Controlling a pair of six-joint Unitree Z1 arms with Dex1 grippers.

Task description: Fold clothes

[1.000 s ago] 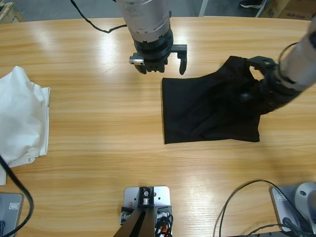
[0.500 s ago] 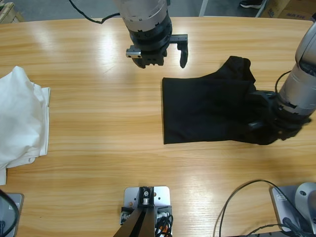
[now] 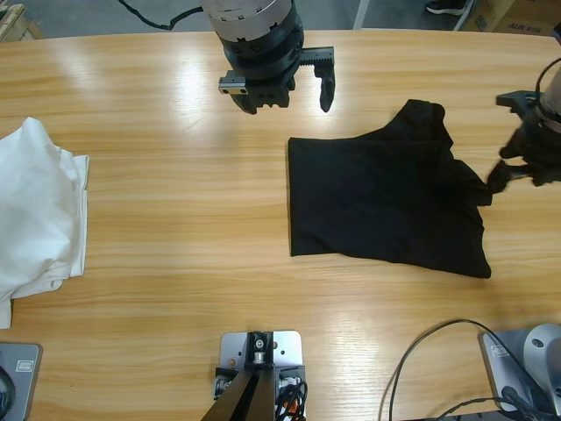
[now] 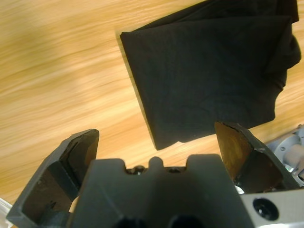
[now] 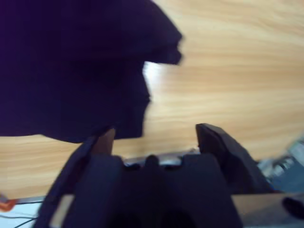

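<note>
A black shirt [image 3: 386, 197] lies folded and flat on the wooden table [image 3: 175, 289], right of the middle, with its lower right corner drawn out to a point. My left gripper [image 3: 285, 101] hovers open above the table just beyond the shirt's far left corner; in the left wrist view the black shirt [image 4: 209, 66] lies ahead of the open left gripper [image 4: 156, 142]. At the shirt's right edge my right gripper [image 3: 510, 140] stands open and holds nothing. Beside the right gripper [image 5: 152, 137] in its wrist view, the black shirt [image 5: 71, 66] fills the upper left.
A pile of white clothes [image 3: 35, 210] lies at the table's left edge. A black cable [image 3: 421, 351] curls at the front right. Bare wood stretches between the white pile and the black shirt.
The right gripper has let go of the black shirt and pulled back to the right edge. The shirt's lower right corner now lies spread further out. The left gripper drifted slightly toward the far side.
</note>
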